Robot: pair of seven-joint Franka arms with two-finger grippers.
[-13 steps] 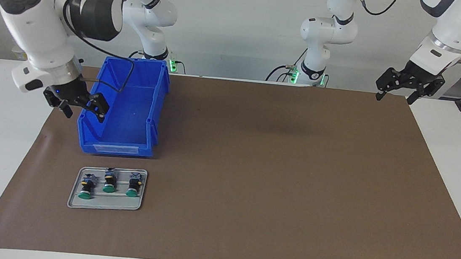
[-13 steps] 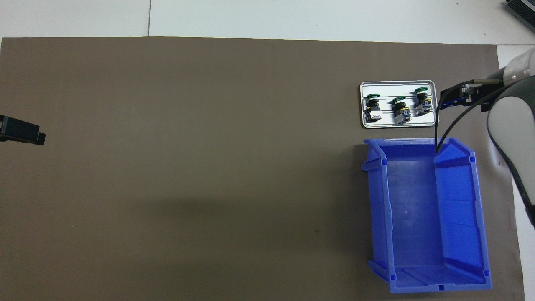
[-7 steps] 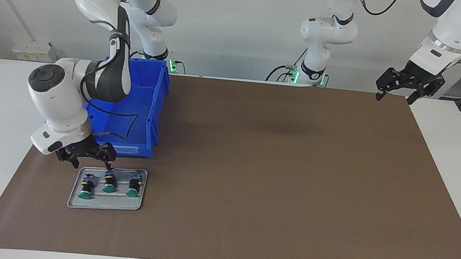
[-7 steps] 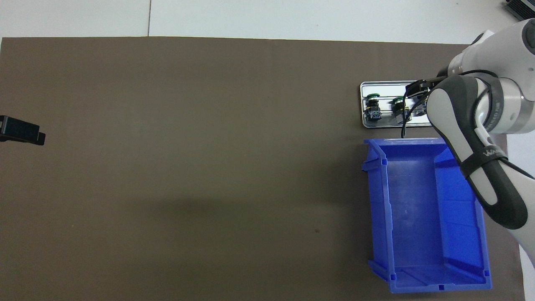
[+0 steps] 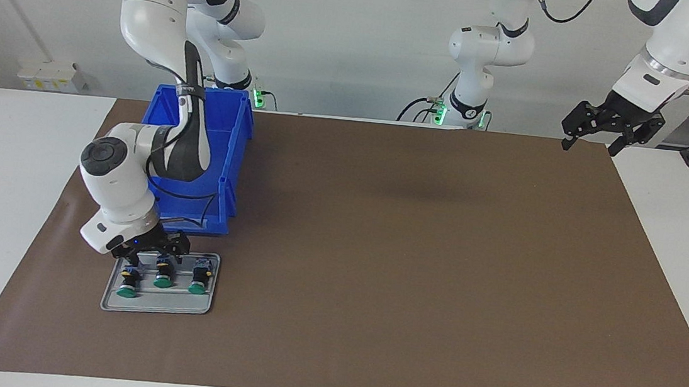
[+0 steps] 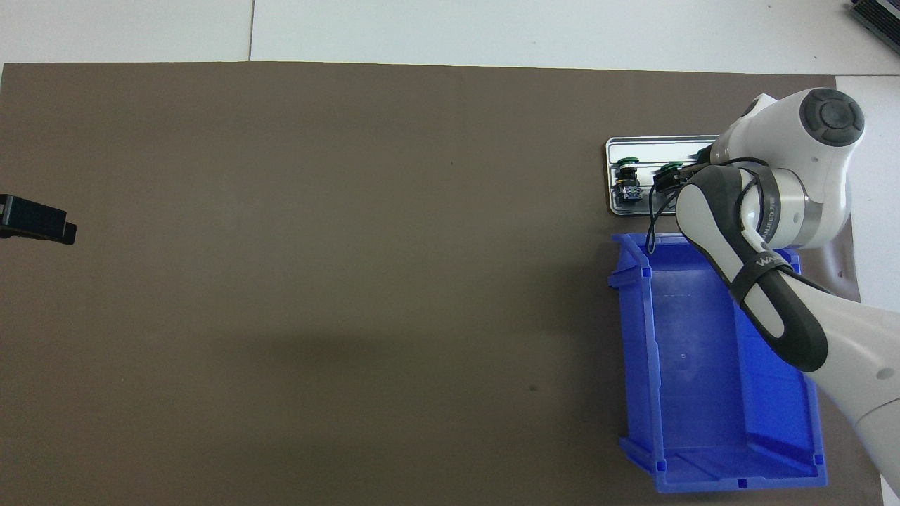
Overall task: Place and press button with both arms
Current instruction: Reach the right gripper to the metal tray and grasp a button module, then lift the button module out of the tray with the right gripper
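Three green-capped buttons lie in a row on a small grey tray, farther from the robots than the blue bin. My right gripper is low over the tray, open, its fingers by the middle button. I cannot tell whether they touch its end block or are still above it. The other two buttons lie beside it. In the overhead view my right arm hides one button and part of the middle button; one button shows whole. My left gripper waits, open and empty, raised over the mat's corner.
An empty blue bin stands next to the tray, nearer to the robots; it also shows in the overhead view. My right arm's forearm hangs over the bin. A brown mat covers the table.
My right gripper has moved from beside the bin, away from the robots and down, to the tray over the middle button. The left arm has not moved.
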